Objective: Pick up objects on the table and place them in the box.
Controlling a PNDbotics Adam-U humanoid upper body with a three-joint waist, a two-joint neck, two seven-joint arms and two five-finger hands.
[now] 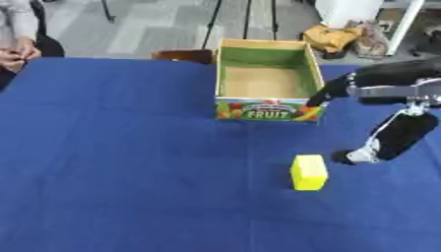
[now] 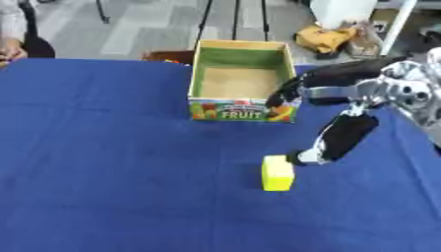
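Reaching in from the right side, the robot's right hand (image 2: 337, 132) hangs above the blue table (image 1: 129, 162), spread wide with nothing in it. One black finger stretches left and slightly down, its tip (image 1: 315, 101) at the near right corner of the box (image 1: 267, 78), at or just over the rim; whether it touches the cardboard cannot be told. Another part of the hand, thicker and black, points downward and leftward, ending in a black tip (image 2: 308, 156) low over the cloth. The fingers are straight rather than curled, so the hand is released and grasps nothing.

A yellow block (image 1: 309, 172) stands on the table just below and to the left of that lower tip, close beside it but apart from it only in the left eye view; in the right, the tip overlaps the block's corner. It lies on the near side of the hand and well clear of the box.

Up and to the left of the hand, the box sits with its top uncovered, showing green inner walls, a brown cardboard floor and a printed front panel reading FRUIT. Nothing can be seen lying inside it.

Silver joints of the right arm (image 2: 405, 91) show at the right edge, above the hand. No left hand shows in either view.
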